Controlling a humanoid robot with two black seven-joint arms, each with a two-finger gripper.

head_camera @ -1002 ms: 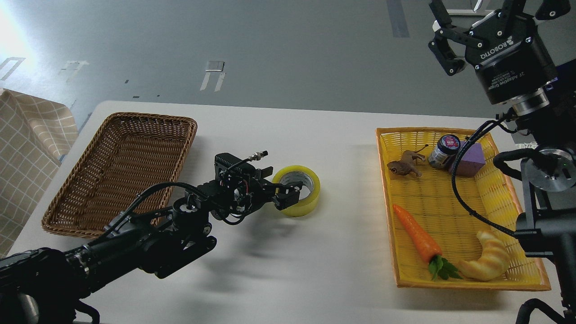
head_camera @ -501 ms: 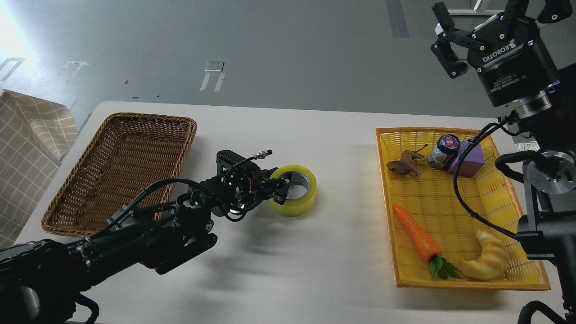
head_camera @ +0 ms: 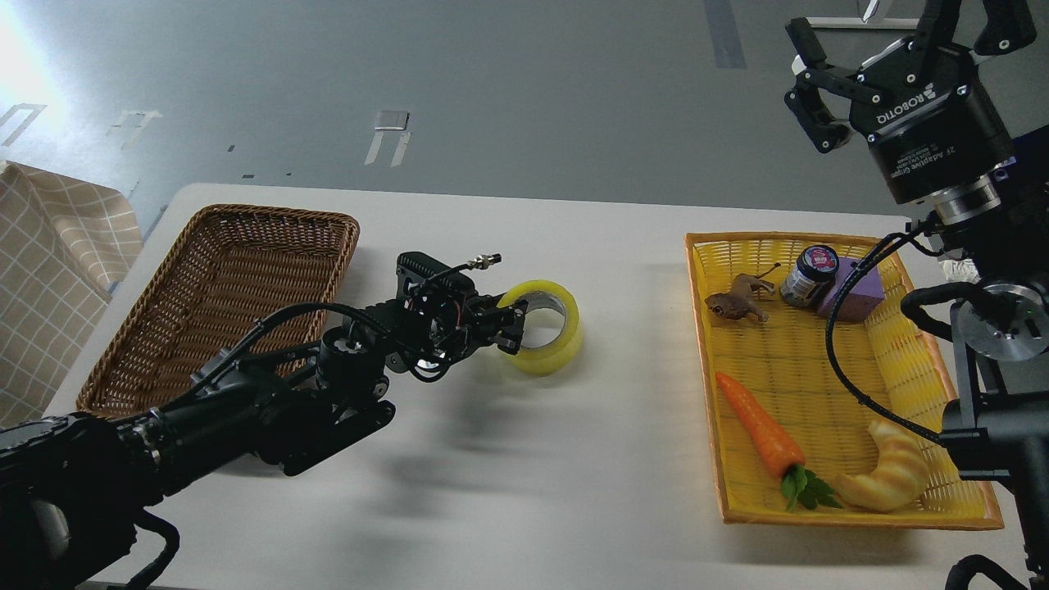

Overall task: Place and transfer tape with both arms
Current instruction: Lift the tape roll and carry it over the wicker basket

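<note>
The tape [head_camera: 551, 334], a yellow translucent roll with a grey-white core, is over the middle of the white table [head_camera: 574, 459]. My left gripper [head_camera: 513, 324] comes in from the left and is shut on the roll's left wall, one finger inside the core. The roll is tilted, with its left side raised. My right gripper [head_camera: 889, 45] is high at the top right, above the yellow basket. Its fingers are spread open and hold nothing.
An empty brown wicker basket [head_camera: 246, 287] stands at the left. A yellow basket [head_camera: 901, 360] at the right holds a carrot [head_camera: 758, 426], a croissant [head_camera: 889, 479], a brown toy animal [head_camera: 737, 299], a small jar [head_camera: 807, 274] and a purple block [head_camera: 856, 291]. A checked cloth [head_camera: 49, 279] hangs at the far left.
My left gripper has closed on the tape's left wall and raised it a little, so the roll now tilts. My right gripper has barely moved.
</note>
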